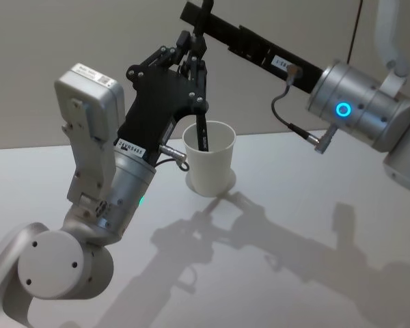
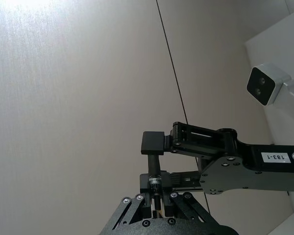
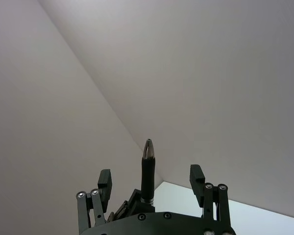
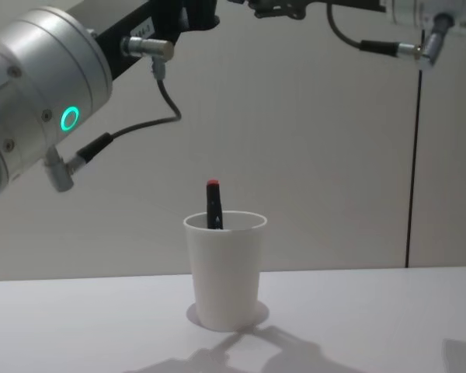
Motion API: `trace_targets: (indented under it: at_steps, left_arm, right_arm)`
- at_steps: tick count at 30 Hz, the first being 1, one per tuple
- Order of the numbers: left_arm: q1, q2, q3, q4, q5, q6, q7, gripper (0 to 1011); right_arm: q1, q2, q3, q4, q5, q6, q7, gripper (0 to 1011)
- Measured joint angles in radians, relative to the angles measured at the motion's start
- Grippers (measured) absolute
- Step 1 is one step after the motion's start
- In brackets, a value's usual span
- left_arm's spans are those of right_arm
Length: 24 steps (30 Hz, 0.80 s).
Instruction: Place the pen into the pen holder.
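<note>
The pen holder, a white cup [image 4: 225,268], stands on the table [image 1: 314,273]. A dark pen with a red end cap [image 4: 213,203] leans inside it, cap up, with nothing touching it. High above the cup, my left gripper [image 1: 197,58] points upward and is shut on a second dark pen [image 2: 155,182], whose silver tip [image 3: 148,147] points up. My right gripper [image 1: 199,17] reaches in from the right at the same height. Its fingers [image 3: 104,178] stand open on either side of that pen, and one finger pad [image 2: 152,143] sits close beside it.
The table around the cup is bare white, crossed by the arms' shadows [image 1: 260,232]. A plain wall [image 4: 334,155] stands behind it. A cable [image 1: 287,113] hangs from the right wrist above the table's back edge.
</note>
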Motion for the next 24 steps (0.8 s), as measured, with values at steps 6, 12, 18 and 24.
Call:
trace_targets:
  at_steps: [6,12,18,24]
  left_arm:
    - [0.000,0.000,0.000,0.000,0.000,0.000,0.000,129]
    - [0.000,0.000,0.000,0.000,0.000,0.000,0.000,129]
    - [0.000,0.000,0.000,0.000,0.000,0.000,0.000,129]
    - [0.000,0.000,0.000,0.000,0.000,0.000,0.000,129]
  right_arm:
    - [0.007,-0.004,-0.010,0.009,0.000,-0.006,0.003,1001]
    - [0.011,-0.005,-0.016,0.018,0.000,-0.020,0.006,1001]
    - [0.014,-0.006,-0.022,0.025,-0.002,-0.034,0.009,1001]
    - [0.016,-0.006,-0.026,0.030,-0.003,-0.043,0.011,984]
